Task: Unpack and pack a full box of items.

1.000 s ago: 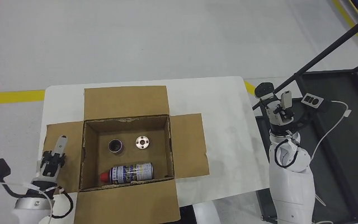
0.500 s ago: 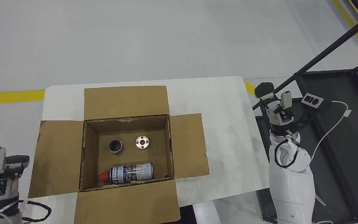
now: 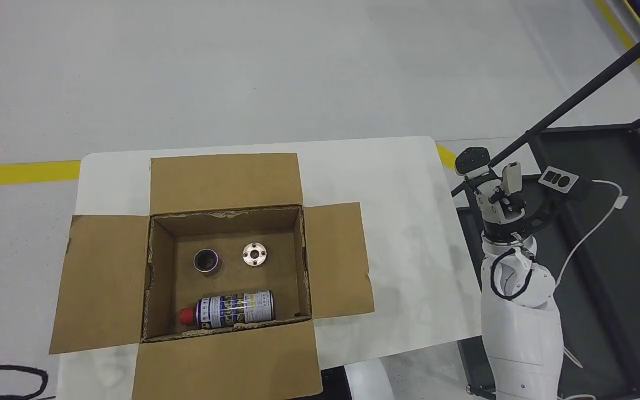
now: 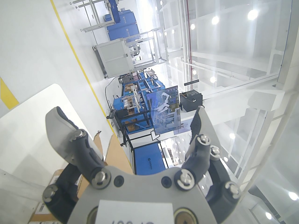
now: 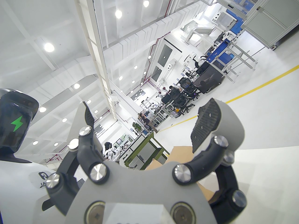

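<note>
An open cardboard box (image 3: 330,255) sits on the white table (image 3: 400,190) with its four flaps spread out. Inside lie a spray can (image 3: 232,308) with a red cap on its side, a dark ring-shaped part (image 3: 207,262) and a tan metal flange (image 3: 253,254). My left gripper (image 4: 127,121) is open with nothing between its fingers, held beside the table with a box flap (image 4: 114,150) past it. My right gripper (image 5: 149,120) is also open and empty, pointing up and outward with a box flap (image 5: 179,152) beyond it.
A black trolley (image 3: 590,200) stands off the table's right edge. A yellow floor line (image 3: 35,172) runs at the left. White table surface lies free to the right of the box.
The arm at the box's left flap has pulled up and out of the top view. The box and its contents have not moved.
</note>
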`<state>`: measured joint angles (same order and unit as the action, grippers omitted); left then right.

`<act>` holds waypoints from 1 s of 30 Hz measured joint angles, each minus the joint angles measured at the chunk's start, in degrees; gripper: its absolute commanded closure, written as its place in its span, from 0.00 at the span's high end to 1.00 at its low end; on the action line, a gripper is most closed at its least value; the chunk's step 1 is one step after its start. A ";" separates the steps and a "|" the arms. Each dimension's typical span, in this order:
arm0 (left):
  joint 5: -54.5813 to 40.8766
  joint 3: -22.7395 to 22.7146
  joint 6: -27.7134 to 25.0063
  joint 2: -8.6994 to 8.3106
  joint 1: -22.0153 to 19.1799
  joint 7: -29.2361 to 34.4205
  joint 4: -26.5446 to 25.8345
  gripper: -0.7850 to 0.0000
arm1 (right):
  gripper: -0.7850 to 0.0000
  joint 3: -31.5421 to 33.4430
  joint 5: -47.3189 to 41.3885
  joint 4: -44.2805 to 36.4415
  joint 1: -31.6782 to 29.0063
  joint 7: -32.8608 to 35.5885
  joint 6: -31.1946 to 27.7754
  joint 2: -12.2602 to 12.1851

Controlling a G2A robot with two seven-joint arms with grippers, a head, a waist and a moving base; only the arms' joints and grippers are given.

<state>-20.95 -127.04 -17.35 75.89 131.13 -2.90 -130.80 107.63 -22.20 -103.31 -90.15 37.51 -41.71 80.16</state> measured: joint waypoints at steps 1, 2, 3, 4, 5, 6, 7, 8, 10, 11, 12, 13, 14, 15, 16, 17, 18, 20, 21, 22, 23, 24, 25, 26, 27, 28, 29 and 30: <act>-0.02 -0.01 -0.03 0.00 0.01 0.02 0.01 1.00 | 1.00 0.00 0.00 0.00 0.00 0.00 0.00 0.00; -0.02 -0.01 -0.03 0.00 0.01 0.02 0.01 1.00 | 1.00 0.00 0.00 0.00 0.00 0.00 0.00 0.00; -0.02 -0.01 -0.03 0.00 0.01 0.02 0.01 1.00 | 1.00 0.00 0.00 0.00 0.00 0.00 0.00 0.00; -0.02 -0.01 -0.03 0.00 0.01 0.02 0.01 1.00 | 1.00 0.00 0.00 0.00 0.00 0.00 0.00 0.00; -0.02 -0.01 -0.04 0.00 0.01 0.02 0.01 1.00 | 1.00 0.00 0.00 0.00 0.00 0.00 0.00 0.00; -0.02 -0.01 -0.04 0.00 0.01 0.02 0.01 1.00 | 1.00 0.00 0.00 0.00 0.00 0.00 0.00 0.00; -0.02 -0.01 -0.04 0.00 0.01 0.02 0.01 1.00 | 1.00 0.00 0.00 0.00 0.00 0.00 0.00 0.00; -0.02 -0.01 -0.04 0.00 0.01 0.02 0.01 1.00 | 1.00 0.00 0.00 0.00 0.00 0.00 0.00 0.00; -0.02 -0.01 -0.03 0.00 0.01 0.02 0.01 1.00 | 1.00 0.00 0.00 0.00 0.00 0.00 0.00 0.00; -0.02 -0.01 -0.03 0.00 0.01 0.02 0.01 1.00 | 1.00 0.00 0.00 0.00 0.00 0.00 0.00 0.00; -0.02 -0.01 -0.03 0.00 0.01 0.02 0.01 1.00 | 1.00 0.00 0.00 0.00 0.00 0.00 0.00 0.00; -0.02 -0.01 -0.03 0.00 0.01 0.02 0.01 1.00 | 1.00 0.00 0.00 0.00 0.00 0.00 0.00 0.00; -0.02 -0.01 -0.03 0.00 0.01 0.02 0.01 1.00 | 1.00 0.00 0.00 0.00 0.00 0.00 0.00 0.00; -0.02 -0.01 -0.03 0.00 0.01 0.02 0.01 1.00 | 1.00 0.00 0.00 0.00 0.00 0.00 0.00 0.00; -0.02 -0.01 -0.03 0.00 0.01 0.02 0.01 1.00 | 1.00 0.00 0.00 0.00 0.00 0.00 0.00 0.00; -0.02 -0.01 -0.03 0.00 0.01 0.02 0.01 1.00 | 1.00 0.00 0.00 0.00 0.00 0.00 0.00 0.00; -0.02 -0.01 -0.03 0.00 0.01 0.02 0.01 1.00 | 1.00 0.04 0.08 -0.07 -0.02 0.02 0.05 -0.01; -0.02 -0.01 -0.03 0.00 0.01 0.02 0.01 1.00 | 1.00 0.28 2.32 -1.14 -0.23 0.49 0.43 -0.20; -0.02 -0.01 -0.03 0.00 0.01 0.02 0.01 1.00 | 1.00 0.27 3.78 -1.67 -0.36 0.74 0.50 -0.29; -0.02 -0.01 -0.03 0.00 0.01 0.02 0.01 1.00 | 1.00 0.04 5.02 -2.18 -0.53 0.89 0.70 -0.39; -0.02 -0.01 -0.03 0.00 0.01 0.02 0.01 1.00 | 1.00 -0.26 5.19 -2.48 -0.65 1.06 1.07 -0.45; -0.02 -0.01 -0.03 0.00 0.01 0.02 0.01 1.00 | 1.00 -0.47 5.26 -2.81 -0.78 1.54 1.66 -0.55; -0.02 -0.01 -0.03 0.00 0.01 0.02 0.01 1.00 | 1.00 -0.56 5.56 -3.35 -0.92 2.46 2.69 -0.73; -0.02 -0.01 -0.03 0.00 0.01 0.02 0.01 1.00 | 1.00 -0.62 5.62 -3.88 -0.96 3.16 3.42 -0.87; -0.02 -0.01 -0.03 0.00 0.01 0.02 0.01 1.00 | 1.00 -0.77 5.65 -4.45 -0.97 4.01 4.04 -1.01; -0.02 -0.01 -0.03 0.00 0.01 0.02 0.01 1.00 | 1.00 -1.01 5.83 -5.23 -0.98 5.41 4.79 -1.21; -0.02 -0.01 -0.03 0.00 0.01 0.02 0.01 1.00 | 1.00 -1.15 6.00 -5.77 -0.96 6.38 5.29 -1.36; -0.02 -0.01 -0.03 0.00 0.01 0.02 0.01 1.00 | 1.00 -1.32 6.37 -6.27 -0.94 7.32 5.85 -1.51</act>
<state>-20.98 -127.05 -17.38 75.89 131.15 -2.88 -130.79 106.31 -15.82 -109.58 -91.10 44.83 -35.86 78.65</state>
